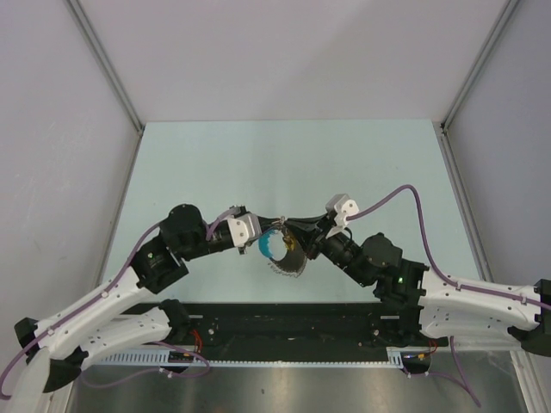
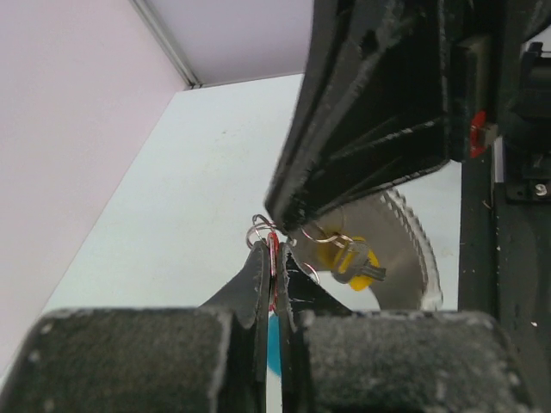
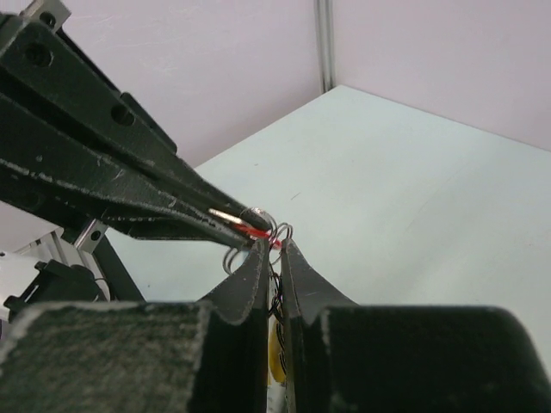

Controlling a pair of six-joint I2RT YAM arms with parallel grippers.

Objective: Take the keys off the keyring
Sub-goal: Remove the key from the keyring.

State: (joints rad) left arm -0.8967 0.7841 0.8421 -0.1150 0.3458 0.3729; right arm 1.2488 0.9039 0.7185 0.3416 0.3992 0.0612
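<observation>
Above the table, the left gripper and right gripper are met tip to tip. The keyring, silvery with a blue arc, is hung just below both tips, its wire loops nipped by the pressed-together right fingers. The red-headed key is pinched between the left fingers.

Bright, even light, soft shadows, blurry near foreground in wrist views
</observation>
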